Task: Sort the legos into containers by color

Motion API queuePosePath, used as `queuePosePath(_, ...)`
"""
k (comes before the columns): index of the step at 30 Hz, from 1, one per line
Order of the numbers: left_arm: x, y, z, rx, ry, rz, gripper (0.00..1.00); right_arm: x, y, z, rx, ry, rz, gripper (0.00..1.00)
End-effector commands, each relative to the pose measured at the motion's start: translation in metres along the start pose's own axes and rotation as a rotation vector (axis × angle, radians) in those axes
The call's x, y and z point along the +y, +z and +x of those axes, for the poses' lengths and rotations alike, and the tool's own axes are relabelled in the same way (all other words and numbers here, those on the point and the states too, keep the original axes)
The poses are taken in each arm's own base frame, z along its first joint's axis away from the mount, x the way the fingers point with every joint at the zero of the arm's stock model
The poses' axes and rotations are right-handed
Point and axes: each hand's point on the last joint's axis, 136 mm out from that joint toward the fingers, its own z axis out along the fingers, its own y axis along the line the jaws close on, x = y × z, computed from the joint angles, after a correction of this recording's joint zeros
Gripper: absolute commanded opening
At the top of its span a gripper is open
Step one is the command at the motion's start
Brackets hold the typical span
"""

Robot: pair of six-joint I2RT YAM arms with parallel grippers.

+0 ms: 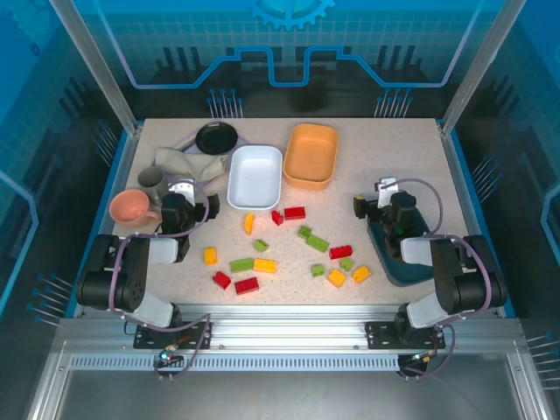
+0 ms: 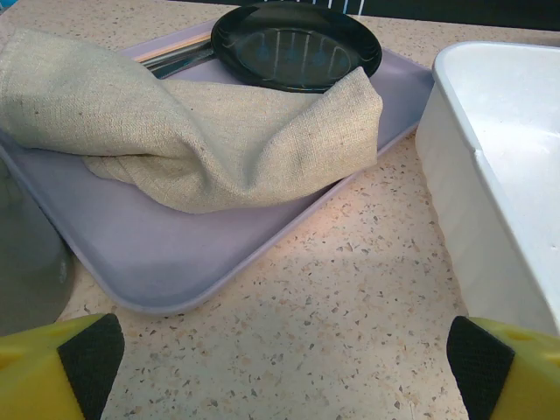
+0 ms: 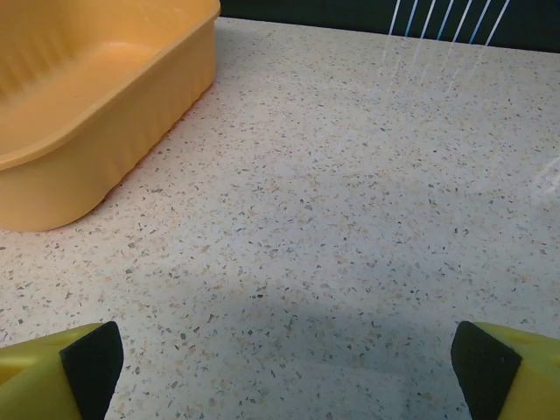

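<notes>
Worktable with no brick yet in a tub, as far as the tubs show. The left gripper and right gripper both stand with jaws wide and empty, one on either side of the legos. These lie scattered on the table between the two arms, nearer than the tubs. The white tub and orange tub sit side by side at far centre. The teal tub lies on the right, partly beneath the right arm.

Likely faults:
- (a) Double pick: a green brick and the yellow one beside it touch or nearly touch, so wide jaws closing there may catch or push the neighbour.
- (b) Slip: the bricks are small and hard, and an off-centre pinch may twist one out of the pads.
- (c) Blocked drop: the right arm covers much of the teal tub. It must clear before a brick goes in, and it may nudge the wall.
- (d) Wrong bin: red, green and yellow do not map plainly onto white, orange and teal.

Surroundings: a pink mug, a grey cup and a tray bearing a cloth and black dish crowd the left arm's far side, so a wide swing there risks contact. The way from the bricks to the white and orange tubs lies open.
</notes>
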Motion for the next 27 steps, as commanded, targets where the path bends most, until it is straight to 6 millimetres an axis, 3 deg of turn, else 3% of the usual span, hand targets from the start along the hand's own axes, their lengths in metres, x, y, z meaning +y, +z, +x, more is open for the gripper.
queuePosePath(1, -0.001, 0.0, -0.006, -0.024, 0.01, -0.004, 0.99, -0.005, 0.002, -0.007, -0.022, 0.002, 0.007, 1.0)
queuePosePath(20, -0.004, -0.001, -0.008, -0.025, 0.017, 0.013, 0.99, -0.005, 0.001, -0.009, -0.028, 0.002, 0.007, 1.0)
queuePosePath(23, -0.013, -0.009, -0.029, 0.023, 0.067, -0.015, 0.99, -0.012, -0.006, -0.027, -0.009, 0.002, 0.06, 1.0)
queuePosePath(25, -0.02, -0.023, -0.055, -0.035, 0.098, -0.061, 0.99, -0.017, -0.019, -0.045, -0.012, -0.003, 0.121, 1.0)
queuePosePath(27, -0.033, -0.038, -0.082, -0.093, 0.069, -0.064, 0.99, -0.019, -0.04, -0.084, -0.128, 0.0, 0.157, 1.0)
